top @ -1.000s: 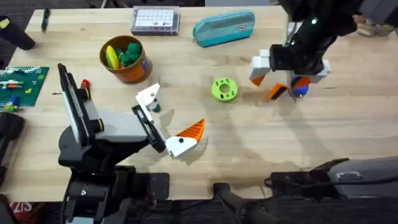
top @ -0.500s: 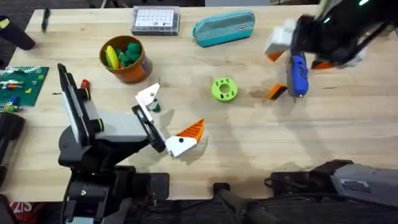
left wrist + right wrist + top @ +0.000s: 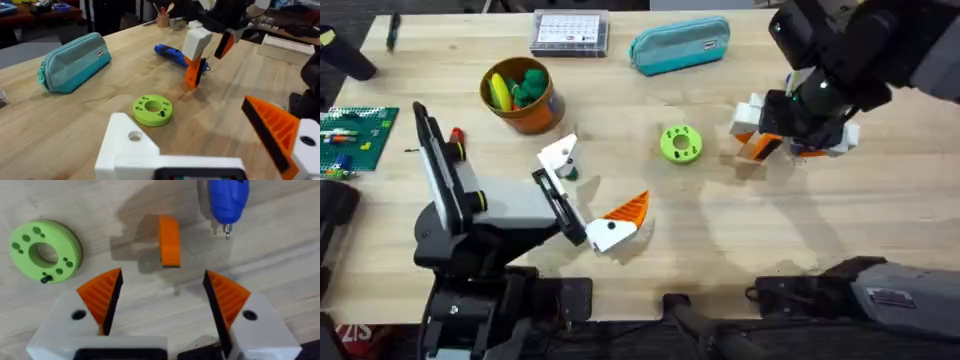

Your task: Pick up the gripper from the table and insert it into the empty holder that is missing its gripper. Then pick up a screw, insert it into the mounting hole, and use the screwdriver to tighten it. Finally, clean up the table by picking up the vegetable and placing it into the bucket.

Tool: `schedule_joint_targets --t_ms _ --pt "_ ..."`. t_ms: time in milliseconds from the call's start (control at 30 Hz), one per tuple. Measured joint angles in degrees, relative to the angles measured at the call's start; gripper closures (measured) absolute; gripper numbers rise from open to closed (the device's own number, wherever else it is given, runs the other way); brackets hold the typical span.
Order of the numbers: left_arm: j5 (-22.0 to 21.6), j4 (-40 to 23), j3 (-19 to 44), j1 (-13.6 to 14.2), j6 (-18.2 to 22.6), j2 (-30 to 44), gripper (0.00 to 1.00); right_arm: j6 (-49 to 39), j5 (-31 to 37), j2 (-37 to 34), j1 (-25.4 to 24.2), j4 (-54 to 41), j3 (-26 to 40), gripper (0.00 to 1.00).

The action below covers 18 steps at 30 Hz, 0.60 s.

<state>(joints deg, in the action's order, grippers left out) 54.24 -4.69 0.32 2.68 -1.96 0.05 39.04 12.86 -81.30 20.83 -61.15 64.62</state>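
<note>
My right gripper [image 3: 780, 138] hangs open over the right side of the table [image 3: 720, 230]. In the right wrist view its orange pads [image 3: 102, 297] stand wide apart just short of a small orange curved piece [image 3: 169, 240] lying flat on the wood [image 3: 757, 149]. The blue screwdriver [image 3: 227, 200] lies beside that piece, tip toward the near edge of the table, and also shows in the left wrist view [image 3: 170, 51]. A lime-green ring [image 3: 681, 143] with a small dark thing in one hole [image 3: 46, 278] sits to the left. My left gripper [image 3: 592, 190] rests open and holds nothing. The orange-brown bucket [image 3: 527, 118] holds yellow and green vegetables.
A teal pouch [image 3: 680, 45] and a white box [image 3: 570, 32] lie along the far edge. A green board [image 3: 355, 135] sits at the left edge, with a small red item [image 3: 457, 134] near it. The lime-green ring lies between the two grippers.
My right gripper rose toward the far right half a second ago, baring the screwdriver, and has come back down over the orange piece. The left arm has not moved.
</note>
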Motion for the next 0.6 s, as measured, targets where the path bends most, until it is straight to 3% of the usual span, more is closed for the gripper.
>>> schedule_joint_targets --t_ms 300,500,600 --pt "0.0 0.0 0.0 0.0 0.0 0.0 0.016 0.2 0.0 -2.5 -3.2 4.2 -1.4 0.038" --pt "0.0 0.0 0.0 0.0 0.0 0.0 0.016 0.2 -0.2 -3.0 -3.5 4.7 -1.4 0.108" --pt "0.0 0.0 0.0 0.0 0.0 0.0 0.016 0.4 -0.3 -3.1 -3.5 5.4 -1.4 0.187"
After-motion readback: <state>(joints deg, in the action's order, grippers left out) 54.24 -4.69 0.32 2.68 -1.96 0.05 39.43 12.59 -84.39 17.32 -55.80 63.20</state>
